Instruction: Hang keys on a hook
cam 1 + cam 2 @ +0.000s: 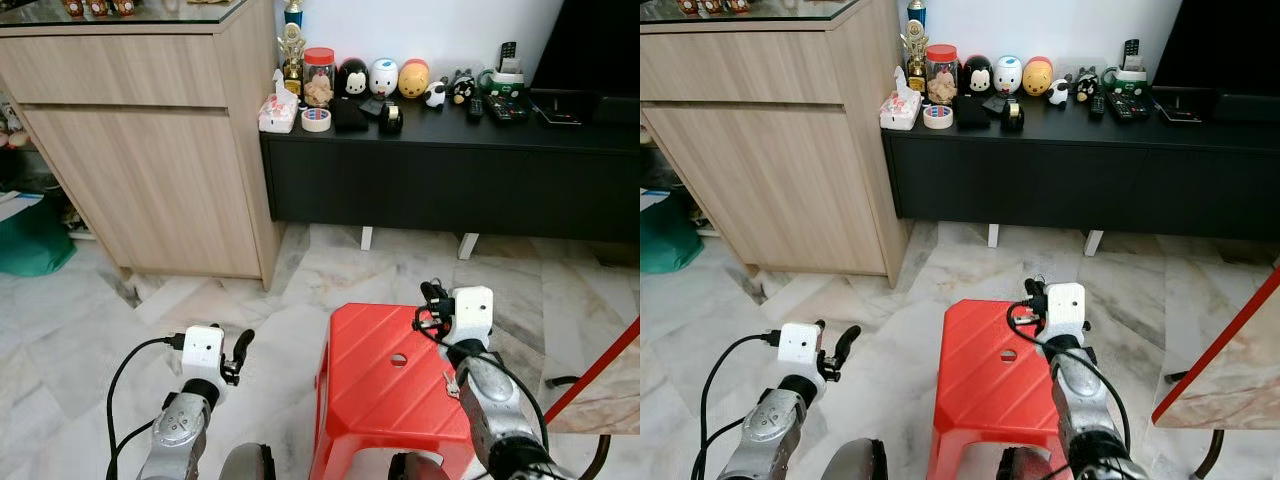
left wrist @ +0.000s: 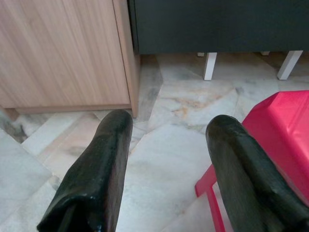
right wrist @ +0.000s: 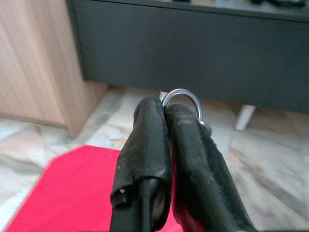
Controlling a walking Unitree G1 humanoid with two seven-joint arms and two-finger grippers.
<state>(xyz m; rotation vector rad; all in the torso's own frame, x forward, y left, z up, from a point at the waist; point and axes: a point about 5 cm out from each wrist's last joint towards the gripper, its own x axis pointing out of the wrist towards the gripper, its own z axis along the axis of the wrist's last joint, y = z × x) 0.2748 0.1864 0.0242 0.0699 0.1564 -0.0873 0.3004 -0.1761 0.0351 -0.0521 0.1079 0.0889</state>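
My right gripper (image 1: 432, 298) is held over the far edge of a red plastic stool (image 1: 380, 395), its black fingers pressed together. In the right wrist view, a silver key ring (image 3: 182, 98) pokes out past the tips of the right gripper (image 3: 164, 110); the keys themselves are hidden by the fingers. My left gripper (image 1: 240, 350) hovers low over the marble floor to the left of the stool. The left wrist view shows the left gripper (image 2: 169, 126) open, with nothing between its fingers.
A black low console (image 1: 440, 175) stands ahead, carrying a tissue box (image 1: 277, 112), a tape roll (image 1: 316, 120), a jar, figurines and remotes. A tall wooden cabinet (image 1: 150, 150) is to its left. A red-edged marble table corner (image 1: 1230, 370) juts in at right.
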